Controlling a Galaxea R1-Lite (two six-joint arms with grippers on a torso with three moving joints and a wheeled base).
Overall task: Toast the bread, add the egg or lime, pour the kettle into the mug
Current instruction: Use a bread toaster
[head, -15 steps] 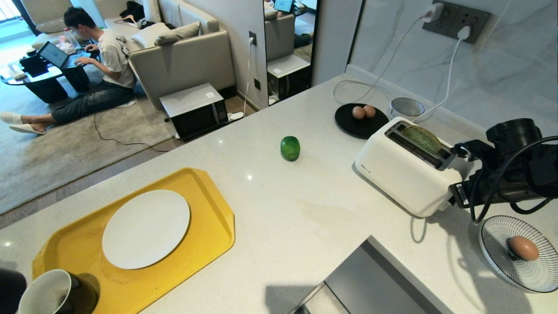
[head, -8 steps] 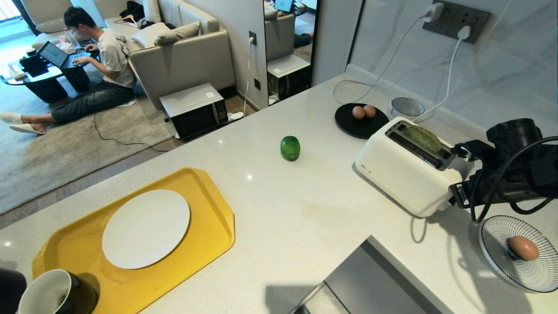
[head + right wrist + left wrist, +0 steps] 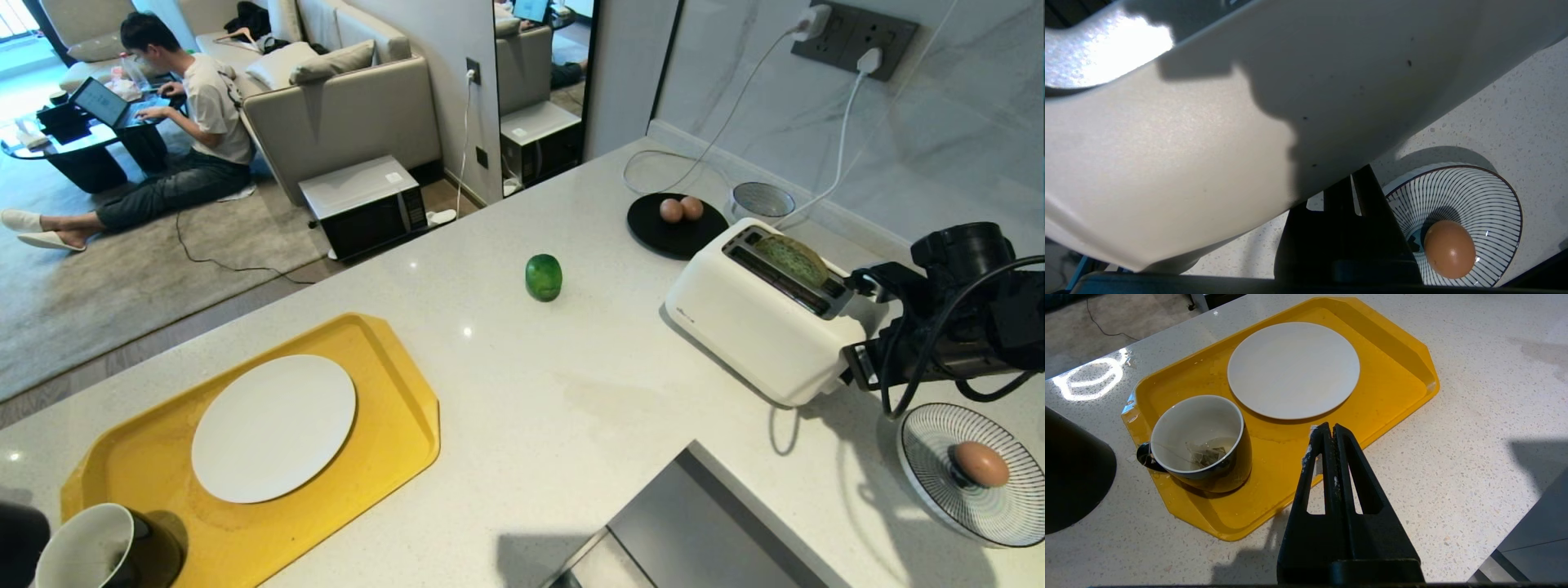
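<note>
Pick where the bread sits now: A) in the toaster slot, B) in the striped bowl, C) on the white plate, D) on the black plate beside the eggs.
A: the bread stands in a slot of the white toaster, its green top poking out.

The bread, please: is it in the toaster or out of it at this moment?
In: the bread stands in the far slot of the toaster, its rounded top showing above.

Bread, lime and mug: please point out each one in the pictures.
bread [image 3: 790, 258], head view, green face above the toaster slot
lime [image 3: 543, 277], head view, middle of the fruit
mug [image 3: 1224, 470], left wrist view, dark outer wall
</note>
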